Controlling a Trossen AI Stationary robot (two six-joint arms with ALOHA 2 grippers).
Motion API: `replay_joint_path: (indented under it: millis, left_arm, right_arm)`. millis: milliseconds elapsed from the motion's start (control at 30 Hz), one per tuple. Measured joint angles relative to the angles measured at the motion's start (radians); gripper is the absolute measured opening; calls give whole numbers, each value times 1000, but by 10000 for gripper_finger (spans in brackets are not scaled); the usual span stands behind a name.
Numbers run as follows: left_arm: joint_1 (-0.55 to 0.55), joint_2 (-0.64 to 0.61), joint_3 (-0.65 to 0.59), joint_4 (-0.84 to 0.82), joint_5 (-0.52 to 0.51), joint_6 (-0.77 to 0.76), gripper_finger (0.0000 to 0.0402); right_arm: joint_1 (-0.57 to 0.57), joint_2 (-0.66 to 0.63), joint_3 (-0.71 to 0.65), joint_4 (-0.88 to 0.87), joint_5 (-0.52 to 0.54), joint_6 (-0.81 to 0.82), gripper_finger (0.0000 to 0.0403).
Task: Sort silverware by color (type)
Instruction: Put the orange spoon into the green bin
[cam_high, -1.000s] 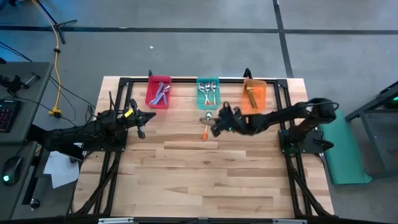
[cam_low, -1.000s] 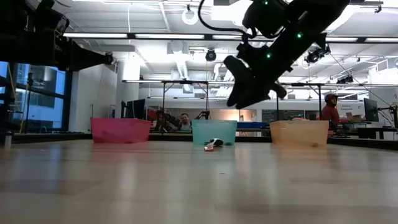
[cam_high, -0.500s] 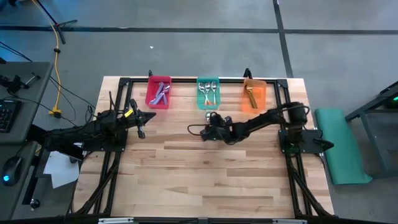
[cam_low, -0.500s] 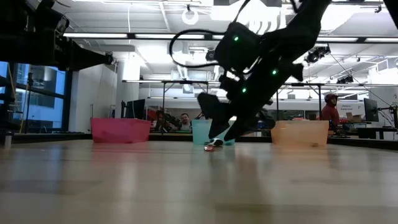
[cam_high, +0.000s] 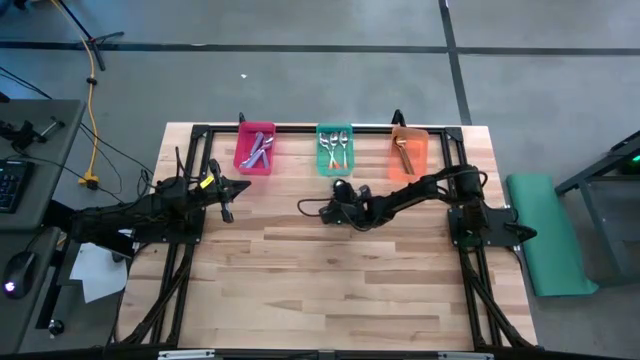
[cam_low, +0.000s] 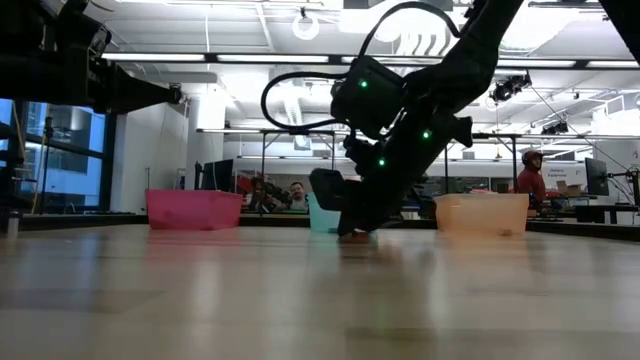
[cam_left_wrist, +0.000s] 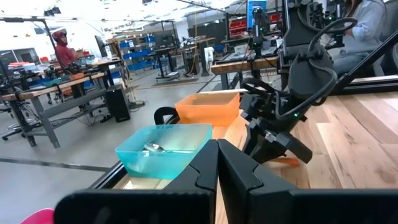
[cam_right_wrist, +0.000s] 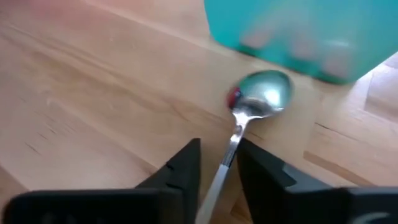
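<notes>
One spoon with a silver bowl (cam_right_wrist: 264, 93) lies flat on the wooden table just in front of the teal bin (cam_high: 335, 148). Its neck runs back between the fingers of my right gripper (cam_right_wrist: 219, 150), which is low over the table (cam_low: 350, 225), (cam_high: 332, 208). The fingers stand close on either side of the neck with a narrow gap. The spoon's handle is hidden under the gripper. My left gripper (cam_high: 226, 203) waits at the table's left, shut and empty (cam_left_wrist: 217, 146). My right gripper comes at the spoon's neck (cam_right_wrist: 230, 146) slanting down, with its fingers along the spoon, one on each side. I cannot tell whether they touch it. The spoon lies flat on the table.
Three bins stand in a row at the far edge: red (cam_high: 255, 148) with purple-handled spoons, teal with silver-bowled spoons, orange (cam_high: 408, 152) with gold ones. A black frame (cam_high: 200, 133) edges the table. People show in the room beyond (cam_low: 530, 175).
My right gripper has gone a little toward the table's left and down to the table top, ending over the lone spoon in front of the teal bin. The spoon has stayed where it was.
</notes>
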Motion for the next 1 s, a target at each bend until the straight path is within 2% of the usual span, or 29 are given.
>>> replay_joint_path:
  millis: [233,333,533,767,933,1000]
  left_arm:
    - [0,0,0,0,0,0,1]
    - [0,0,0,0,0,0,1]
    - [0,0,0,0,0,0,1]
    - [0,0,0,0,0,0,1]
    - [0,0,0,0,0,0,1]
    - [0,0,0,0,0,0,1]
  right_arm:
    - [24,2,0,-1,1,-48,8]
    - [35,0,0,-3,-4,-53,7]
    - [56,-50,-2,-17,-78,-95,3]
    - [64,-158,-2,-15,-55,-158,1]
    - [-36,-207,32,-15,-44,-222,1]
    - [-103,-204,75,-29,-83,-266,0]
